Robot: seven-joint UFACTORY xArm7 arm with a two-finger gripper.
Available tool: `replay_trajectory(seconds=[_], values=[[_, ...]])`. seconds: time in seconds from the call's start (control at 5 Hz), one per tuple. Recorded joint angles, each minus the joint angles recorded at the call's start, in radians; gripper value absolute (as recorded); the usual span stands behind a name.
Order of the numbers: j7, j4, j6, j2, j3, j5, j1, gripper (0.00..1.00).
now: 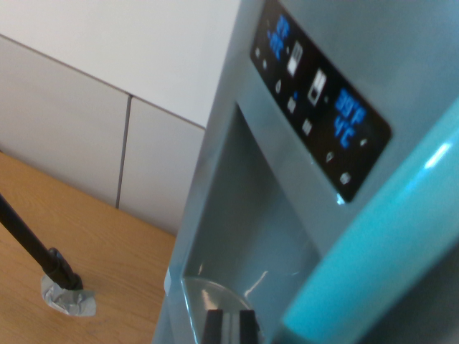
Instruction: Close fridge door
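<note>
The gripper (229, 326) sat just below the fridge door (237, 193) dispenser recess, probably to push it shut; its jaw spread couldn't be told.

Bright, even light, with soft blur across the whole tilted frame. The blue display (319, 97) glows smeared; glare streaks the turquoise handle (401, 229).

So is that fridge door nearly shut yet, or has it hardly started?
Hard to say from this single wrist view. Done: the camera is close against the fridge door, facing its display panel and dispenser recess. In hand: nothing visibly gripped; a dark part at the bottom edge may be the gripper. Left: the door's seam isn't visible, so closure is unconfirmed.
</note>
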Motion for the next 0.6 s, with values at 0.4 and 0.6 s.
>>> replay_trajectory(seconds=[0.4, 0.6], values=[[0.0, 0.013, 0.0, 0.034, -0.024, 0.0, -0.0066, 1.0], [0.0, 0.013, 0.0, 0.034, -0.024, 0.0, -0.0066, 1.0]])
